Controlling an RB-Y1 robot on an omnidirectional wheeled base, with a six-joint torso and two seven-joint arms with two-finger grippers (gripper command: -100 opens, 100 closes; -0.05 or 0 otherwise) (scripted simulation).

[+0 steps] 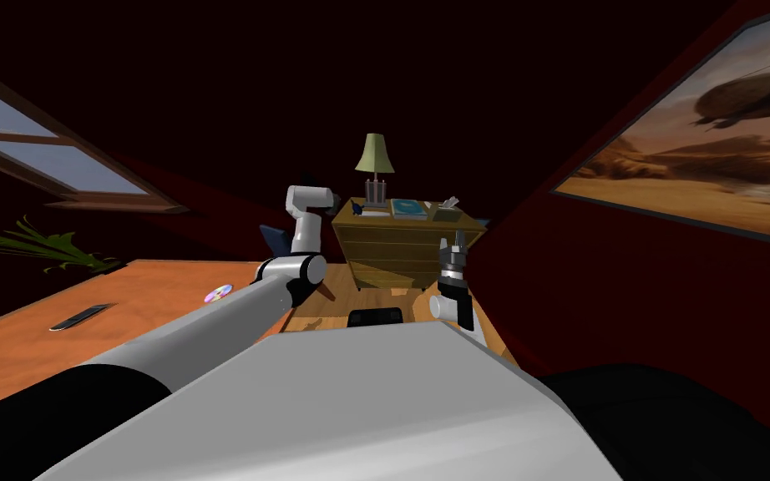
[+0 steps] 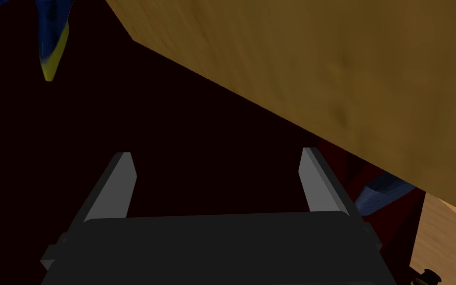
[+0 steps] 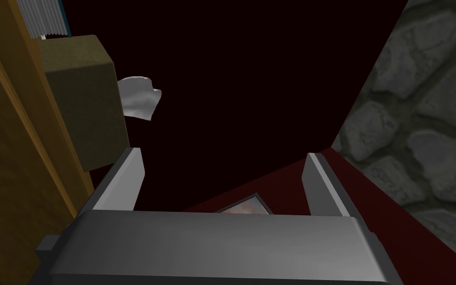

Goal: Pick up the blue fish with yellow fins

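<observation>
The blue fish (image 2: 49, 34) with a yellow fin tip shows in the left wrist view, off to one side beyond my left gripper (image 2: 217, 183), which is open and holds nothing. In the head view the fish (image 1: 358, 207) is a small dark shape at the left end of the wooden dresser's top (image 1: 400, 250), by the lamp (image 1: 375, 167). My left arm reaches up to that left end of the dresser. My right gripper (image 1: 456, 245) stands upright in front of the dresser's right side; it is open (image 3: 224, 183) and empty.
A teal book (image 1: 408, 209) and a tissue box (image 1: 448, 210) share the dresser top; the box (image 3: 83, 99) is close to my right gripper. A wooden desk (image 1: 83, 334) with a disc (image 1: 219, 293) lies on the left. A big painting (image 1: 709, 150) hangs on the right wall.
</observation>
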